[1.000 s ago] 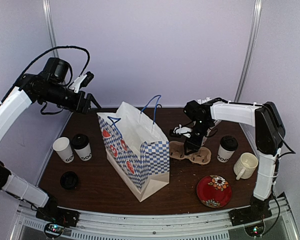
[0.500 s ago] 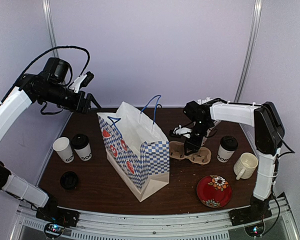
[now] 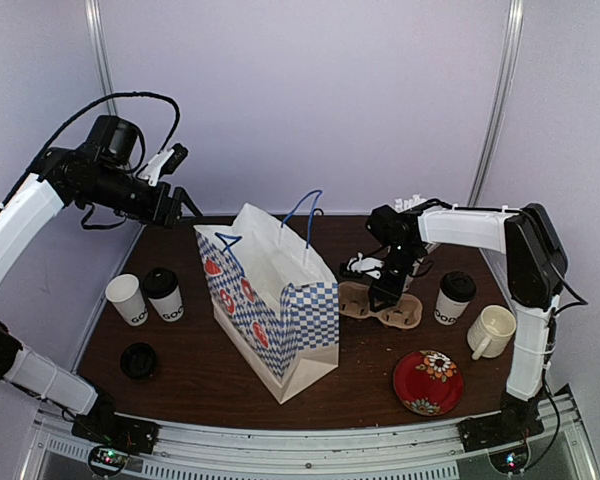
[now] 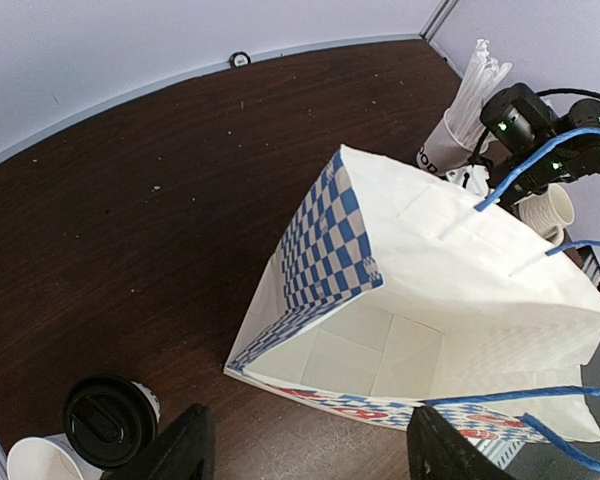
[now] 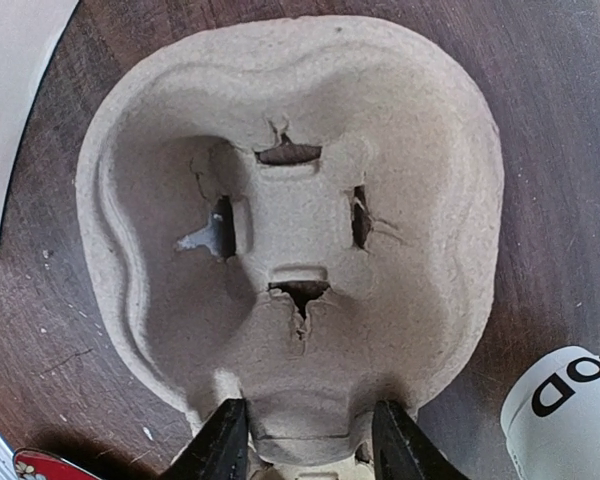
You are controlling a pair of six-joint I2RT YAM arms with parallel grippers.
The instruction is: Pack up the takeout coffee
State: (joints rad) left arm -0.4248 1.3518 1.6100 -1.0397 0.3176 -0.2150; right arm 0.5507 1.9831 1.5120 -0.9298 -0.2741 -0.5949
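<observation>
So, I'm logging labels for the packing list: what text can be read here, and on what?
"GO": the lidded cup on the left, the rest turned away.
"OD": a white cup at the right wrist view's edge, cut off.
Too small to read: black lettering on the lidded cup on the right.
No readable words on the checkered bag.

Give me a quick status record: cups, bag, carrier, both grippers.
bag: upright, open, no cup seen inside
carrier: empty, on the table
left of bag: left lidded cup, unlidded cup, loose lid
right of carrier: right lidded cup
left gripper: open, raised back left of the bag
right gripper: fingers straddle the carrier's end; grip unclear
</observation>
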